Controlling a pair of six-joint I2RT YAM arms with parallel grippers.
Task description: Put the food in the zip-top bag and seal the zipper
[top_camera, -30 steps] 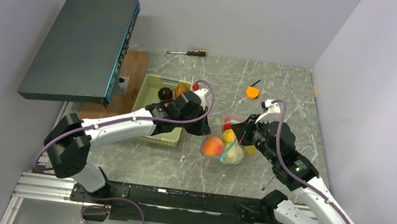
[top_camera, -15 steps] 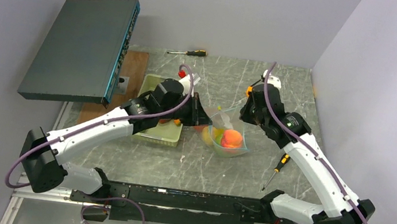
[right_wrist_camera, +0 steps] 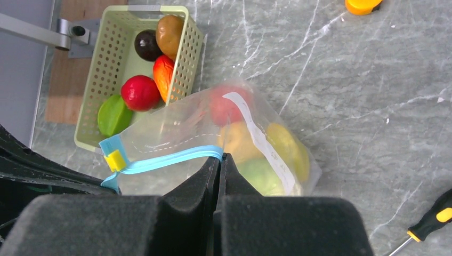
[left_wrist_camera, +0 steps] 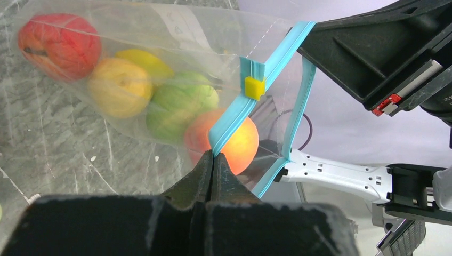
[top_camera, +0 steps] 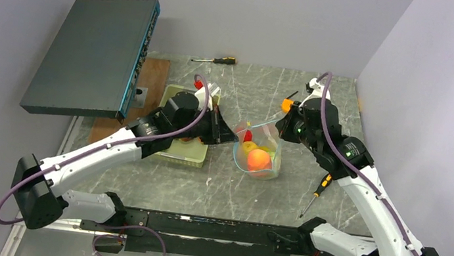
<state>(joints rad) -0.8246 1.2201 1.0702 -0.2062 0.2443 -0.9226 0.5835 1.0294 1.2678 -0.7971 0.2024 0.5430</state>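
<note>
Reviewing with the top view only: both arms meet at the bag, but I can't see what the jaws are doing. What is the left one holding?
Observer: The left gripper has its jaws shut on the zipper, the teal strip.
Operator: And the right?
Observer: The right gripper pinches the same strip, jaws shut, farther along the mouth of the zip-top bag.
Operator: Sealed?
Observer: No. The left wrist view shows two teal tracks standing apart near the yellow slider.
</note>
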